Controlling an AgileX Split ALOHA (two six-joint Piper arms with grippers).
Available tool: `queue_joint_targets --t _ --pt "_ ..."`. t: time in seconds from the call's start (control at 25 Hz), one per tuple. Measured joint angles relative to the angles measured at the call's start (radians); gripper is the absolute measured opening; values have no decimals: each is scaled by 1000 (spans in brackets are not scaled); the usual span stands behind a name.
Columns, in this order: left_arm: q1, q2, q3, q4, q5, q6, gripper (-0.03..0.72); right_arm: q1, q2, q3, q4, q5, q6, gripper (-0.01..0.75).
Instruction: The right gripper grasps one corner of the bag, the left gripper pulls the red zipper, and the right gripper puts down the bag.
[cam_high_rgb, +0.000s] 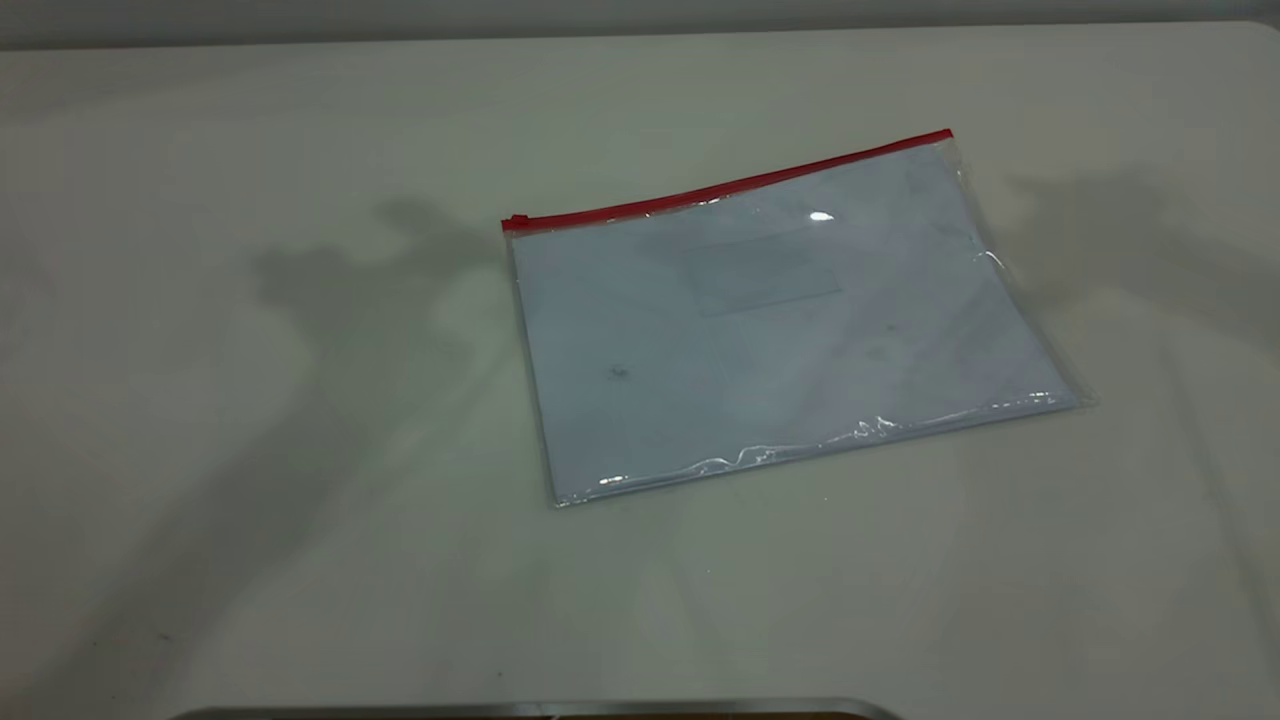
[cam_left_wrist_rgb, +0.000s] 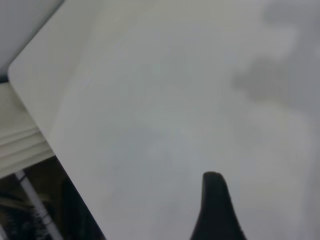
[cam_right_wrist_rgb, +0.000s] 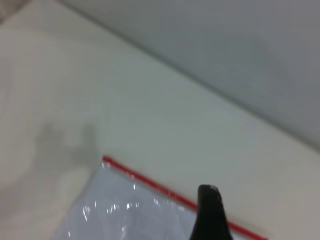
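The bag lies flat on the white table, a clear pouch with white sheets inside and a faint label patch. The red zipper runs along its far long edge, with the slider tab at the left end. The corner at the right end rests on the table. Neither arm shows in the exterior view, only their shadows. In the right wrist view the right gripper is high above the table, with the red zipper in view. The left gripper hangs over bare table, with the bag out of its view.
The table edge and corner show in the left wrist view, with a drop and clutter beyond. A grey wall rises behind the table's far edge. A metal rim lies at the near edge.
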Motion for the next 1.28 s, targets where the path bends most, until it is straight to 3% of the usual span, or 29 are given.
queue_joint_targets --t 0.4,0.68,0.8,1.28 --pt "0 -354 0 -3 5 -94 582 0 -499 0 -242 118 382 591" --pt "0 -639 21 -22 5 -180 582 0 -764 0 -417 320 642 591" --pt "0 -769 83 -76 5 -188 582 0 -853 14 -444 320 724 591" --pt "0 -1284 618 -197 6 -186 582 0 -1269 514 -435 320 772 591"
